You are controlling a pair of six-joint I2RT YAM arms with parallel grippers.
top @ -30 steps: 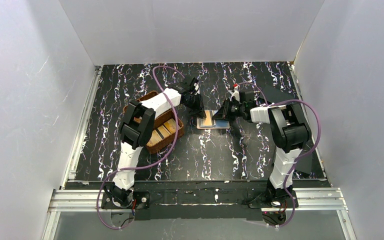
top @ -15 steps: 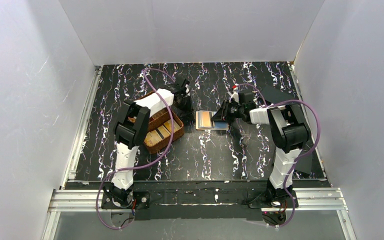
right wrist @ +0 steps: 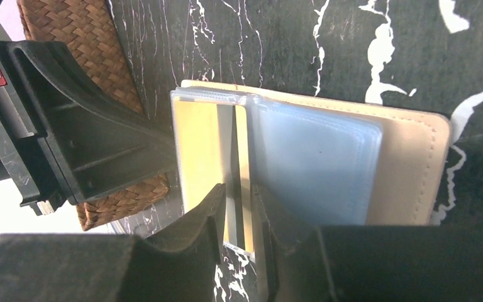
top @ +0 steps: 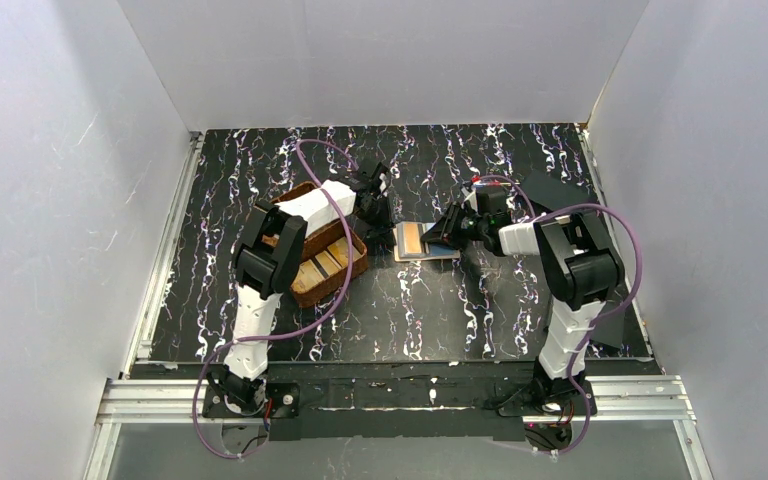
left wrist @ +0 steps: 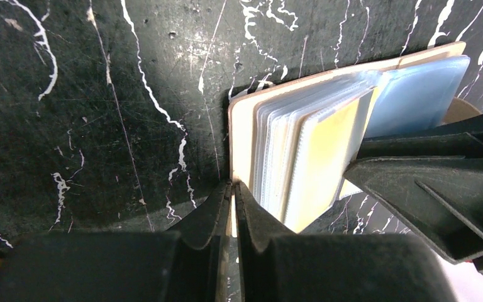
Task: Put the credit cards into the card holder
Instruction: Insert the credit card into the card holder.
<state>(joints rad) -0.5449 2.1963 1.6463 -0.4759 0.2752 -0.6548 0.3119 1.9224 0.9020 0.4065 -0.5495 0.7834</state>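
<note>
The beige card holder lies open at the table's middle, its clear sleeves fanned up. My left gripper is shut on its left cover edge; in the left wrist view the gripper has a thin cream strip between its fingers. My right gripper comes in from the right. In the right wrist view it straddles a thin clear sleeve standing on edge. A yellow card sits in a sleeve and also shows in the left wrist view. Tan cards lie in the woven tray.
The brown woven two-compartment tray stands just left of the holder, under the left arm. A black flat plate lies at the back right and another at the front right. White walls close in the table.
My left gripper pulled back left toward the tray half a second ago, then returned to the holder's left edge. The right gripper stayed at the sleeves, shifting slightly.
</note>
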